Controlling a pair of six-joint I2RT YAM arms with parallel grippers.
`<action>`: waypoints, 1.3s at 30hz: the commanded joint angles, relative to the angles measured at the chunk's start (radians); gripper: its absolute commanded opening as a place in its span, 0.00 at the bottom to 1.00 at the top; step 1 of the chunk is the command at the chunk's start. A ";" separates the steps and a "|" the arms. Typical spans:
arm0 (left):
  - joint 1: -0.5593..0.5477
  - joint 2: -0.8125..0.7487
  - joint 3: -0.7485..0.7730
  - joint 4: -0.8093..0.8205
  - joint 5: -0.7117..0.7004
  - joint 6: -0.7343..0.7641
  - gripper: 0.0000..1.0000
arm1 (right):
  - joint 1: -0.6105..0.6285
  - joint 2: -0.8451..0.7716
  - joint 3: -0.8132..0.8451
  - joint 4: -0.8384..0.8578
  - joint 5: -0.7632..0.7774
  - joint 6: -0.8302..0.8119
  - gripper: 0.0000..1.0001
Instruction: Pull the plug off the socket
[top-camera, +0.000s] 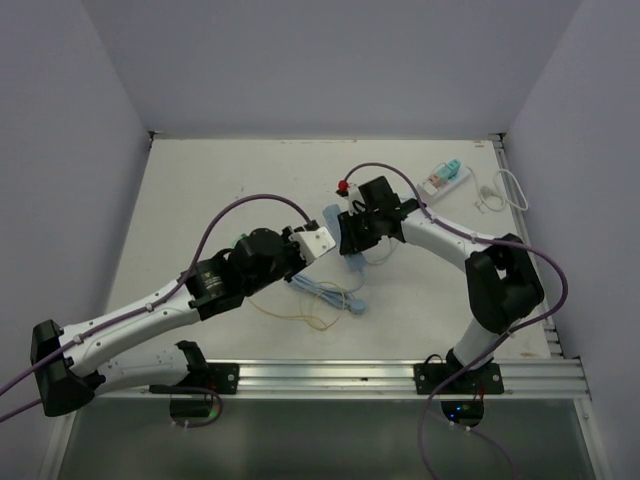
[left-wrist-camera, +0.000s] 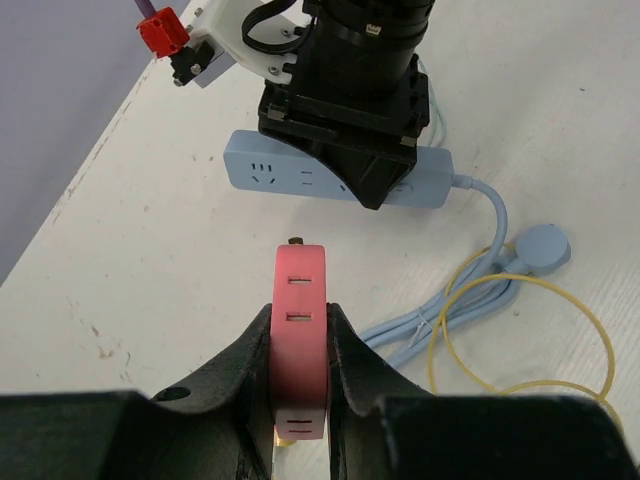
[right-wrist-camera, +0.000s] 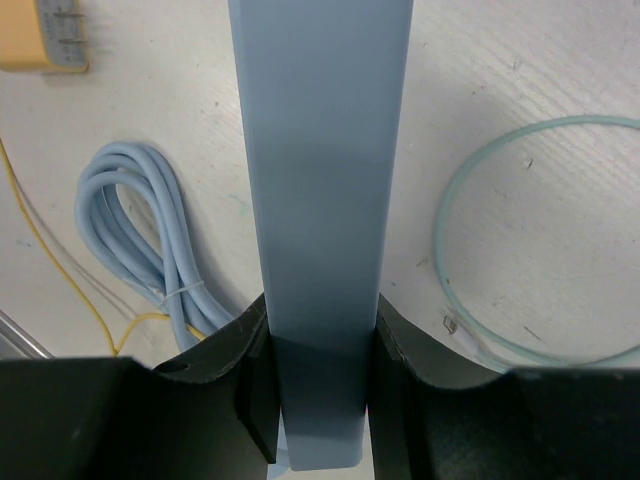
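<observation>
My left gripper (left-wrist-camera: 300, 312) is shut on the red plug (left-wrist-camera: 299, 275), a flat red block with small slots on its face and a brass pin at its far tip. The plug hangs clear of the light-blue socket strip (left-wrist-camera: 262, 175), with bare table between them. In the right wrist view, that socket strip (right-wrist-camera: 320, 170) runs lengthwise between the fingers of my right gripper (right-wrist-camera: 320, 315), which is shut on it. From above, the two grippers meet mid-table, left (top-camera: 325, 225) and right (top-camera: 356, 240).
The strip's blue cord lies coiled (left-wrist-camera: 440, 325) beside a round blue plug (left-wrist-camera: 545, 247) and a thin yellow wire (left-wrist-camera: 575, 310). A teal cable loop (right-wrist-camera: 560, 135) lies right of the strip. A white power strip (top-camera: 445, 178) and white cable (top-camera: 505, 190) sit at the back right.
</observation>
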 joint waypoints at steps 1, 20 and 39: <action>-0.001 -0.015 0.023 0.052 0.002 -0.044 0.00 | 0.004 -0.015 -0.002 0.040 0.024 0.026 0.00; 0.573 0.105 -0.213 0.323 0.175 -0.688 0.13 | -0.049 -0.023 -0.178 0.386 -0.163 0.279 0.00; 0.800 0.415 -0.261 0.494 0.378 -0.828 0.40 | -0.031 0.097 -0.194 0.528 -0.226 0.370 0.00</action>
